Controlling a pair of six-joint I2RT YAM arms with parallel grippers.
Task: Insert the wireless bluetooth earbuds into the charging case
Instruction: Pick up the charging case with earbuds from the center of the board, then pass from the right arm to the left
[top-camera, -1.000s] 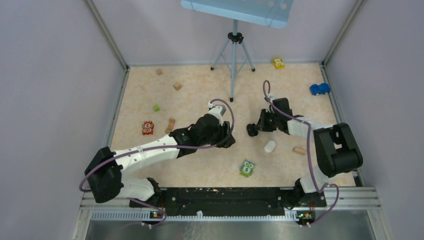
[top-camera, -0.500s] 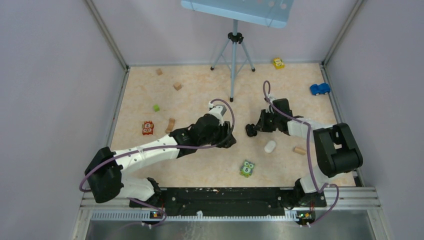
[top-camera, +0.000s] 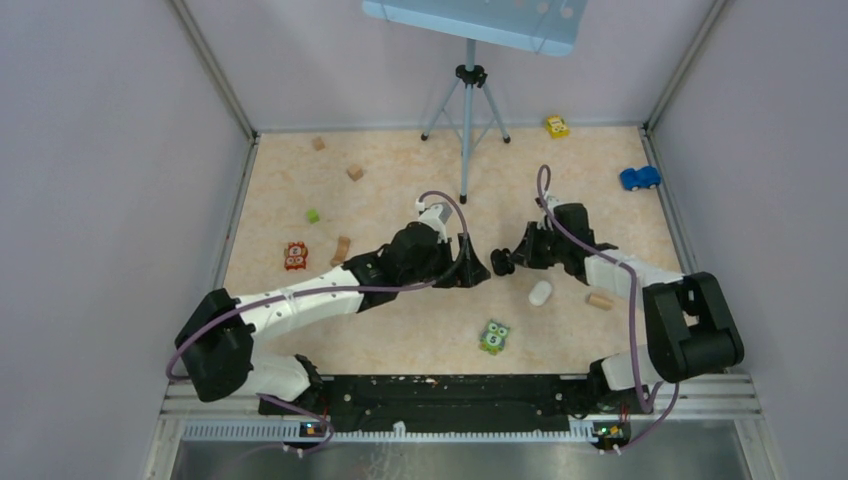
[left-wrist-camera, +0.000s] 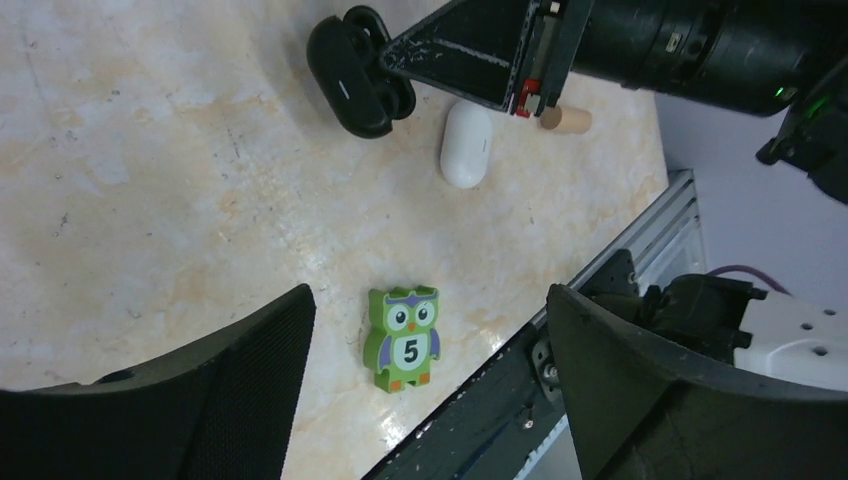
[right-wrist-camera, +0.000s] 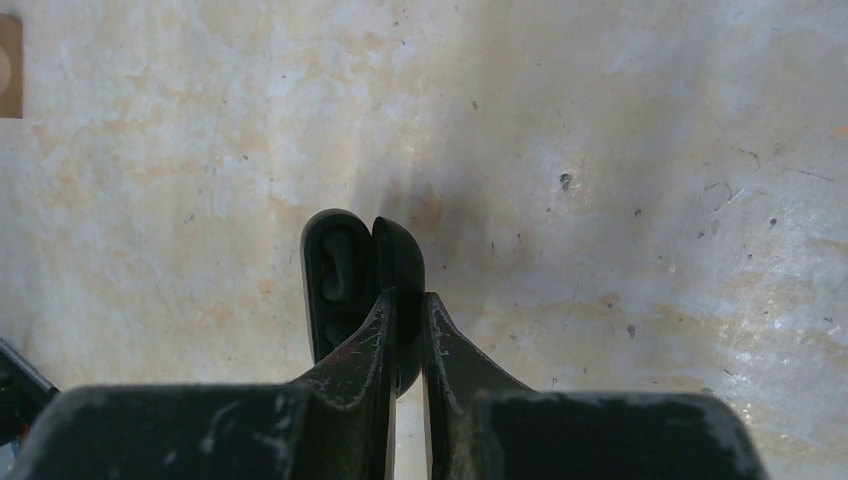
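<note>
The black charging case (right-wrist-camera: 345, 290) is held open just above the middle of the table (right-wrist-camera: 650, 150), its wells too dark to read, and the right end effector (right-wrist-camera: 405, 300) is clenching its raised lid. The left end effector (left-wrist-camera: 430, 295) is hanging released and empty near the black case. A white case (left-wrist-camera: 466, 145) is lying just beside the black one.

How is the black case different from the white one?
The black case is open; the white case is shut. The right gripper pinches the black case, while the white case lies alone on the table. Both are small, rounded pebble shapes.
</note>
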